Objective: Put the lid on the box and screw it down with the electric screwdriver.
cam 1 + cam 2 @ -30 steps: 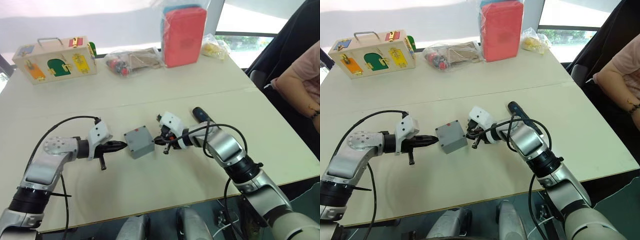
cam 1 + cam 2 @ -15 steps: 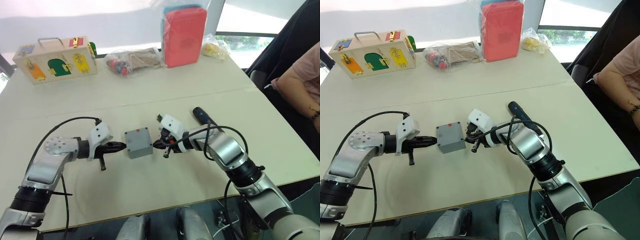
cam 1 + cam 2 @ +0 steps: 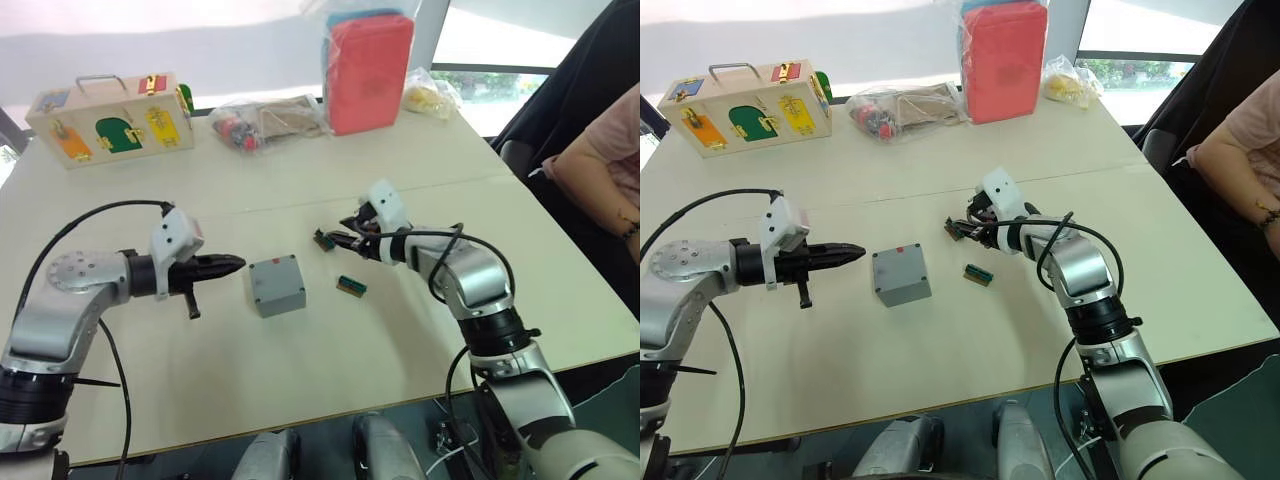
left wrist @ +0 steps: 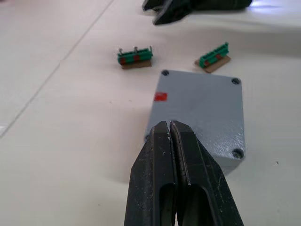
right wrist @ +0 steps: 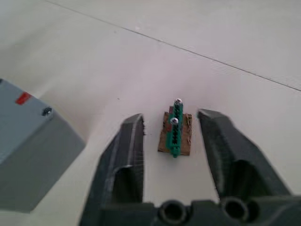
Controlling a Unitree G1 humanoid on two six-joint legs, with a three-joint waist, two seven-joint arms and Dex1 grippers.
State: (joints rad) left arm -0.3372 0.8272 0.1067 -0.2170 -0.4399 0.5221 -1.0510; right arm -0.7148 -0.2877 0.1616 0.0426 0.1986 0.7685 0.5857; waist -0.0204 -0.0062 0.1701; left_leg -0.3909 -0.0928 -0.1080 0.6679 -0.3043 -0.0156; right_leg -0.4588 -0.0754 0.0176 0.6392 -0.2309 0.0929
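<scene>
The grey box (image 3: 281, 299) stands mid-table with the lid (image 4: 197, 106) on top, corner screws and a red mark showing. My left gripper (image 3: 236, 264) is shut and empty, its tip a short way left of the box and pointing at it. My right gripper (image 3: 333, 238) hovers open beyond the box's right side. Its fingers (image 5: 131, 136) straddle a small green strip with screws (image 5: 175, 132) on a brown base, not touching it. A second green strip (image 3: 350, 286) lies right of the box. The electric screwdriver is hidden.
At the table's far side stand a wooden box with coloured latched doors (image 3: 110, 118), a plastic bag of parts (image 3: 262, 122), a red-pink case in a bag (image 3: 368, 70) and a small yellow bag (image 3: 428, 95). A person (image 3: 595, 160) sits at the right.
The left gripper has risen; the right has drawn back from the box, away and to the right, over a green strip. Two green strips now lie uncovered. The box has turned slightly clockwise.
</scene>
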